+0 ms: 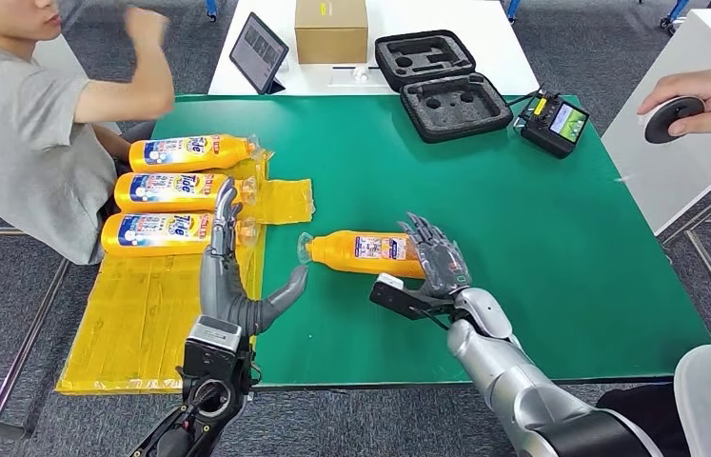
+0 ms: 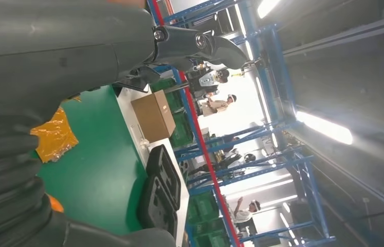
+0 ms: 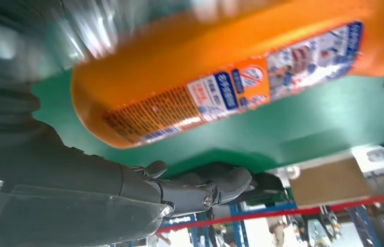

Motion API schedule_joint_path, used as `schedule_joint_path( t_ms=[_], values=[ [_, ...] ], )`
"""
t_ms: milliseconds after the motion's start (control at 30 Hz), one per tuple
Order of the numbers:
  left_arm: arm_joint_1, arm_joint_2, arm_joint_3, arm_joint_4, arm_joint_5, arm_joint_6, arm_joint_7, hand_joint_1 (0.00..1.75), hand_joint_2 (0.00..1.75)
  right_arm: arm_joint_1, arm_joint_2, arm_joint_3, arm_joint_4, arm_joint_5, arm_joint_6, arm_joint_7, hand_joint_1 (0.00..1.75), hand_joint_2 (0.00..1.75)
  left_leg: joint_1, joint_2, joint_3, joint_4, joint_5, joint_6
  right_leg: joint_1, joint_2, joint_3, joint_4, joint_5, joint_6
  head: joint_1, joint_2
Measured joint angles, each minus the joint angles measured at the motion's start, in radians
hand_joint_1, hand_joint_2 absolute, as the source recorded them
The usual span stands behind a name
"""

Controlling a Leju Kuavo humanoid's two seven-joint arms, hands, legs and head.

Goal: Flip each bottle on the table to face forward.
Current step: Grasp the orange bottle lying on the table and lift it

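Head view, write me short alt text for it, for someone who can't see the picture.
An orange bottle lies on its side on a green table, back label up, with the robot's right hand at its base end and the left hand open beside it. Three more orange bottles lie front label up on yellow plastic, near a seated person.

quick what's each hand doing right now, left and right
Left hand: open, holding nothing, near the row of bottles.
Right hand: fingers open at the base end of the orange bottle lying on the green table.
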Motion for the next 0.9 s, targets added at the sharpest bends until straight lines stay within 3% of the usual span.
schedule_joint_path(
  t_ms=[200, 433, 900],
  values=[
    [-0.008, -0.002, 0.0, 0.016, 0.003, -0.001, 0.0, 0.0, 1.75, 0.0, -0.012, 0.005, 0.017, 0.048, 0.02, 0.058, 0.0, 1.75, 0.0, 0.0, 0.0, 0.0, 0.0, 0.0, 0.0, 0.0, 0.0, 0.0, 0.0, 0.0, 0.0, 0.0],
    [-0.018, -0.005, -0.006, 0.033, 0.021, -0.018, 0.0, 0.0, 1.75, -0.008, -0.031, 0.069, 0.029, 0.189, -0.012, 0.19, 0.0, 1.75, 0.0, 0.0, 0.0, 0.0, 0.0, 0.0, 0.0, 0.0, 0.0, 0.0, 0.0, 0.0, 0.0, 0.0],
    [-0.028, -0.012, -0.014, 0.054, 0.022, -0.023, 0.0, 0.0, 1.75, -0.024, -0.042, 0.111, 0.038, 0.211, -0.018, 0.193, 0.0, 1.75, 0.0, 0.0, 0.0, 0.0, 0.0, 0.0, 0.0, 0.0, 0.0, 0.0, 0.0, 0.0, 0.0, 0.0]
  ],
)
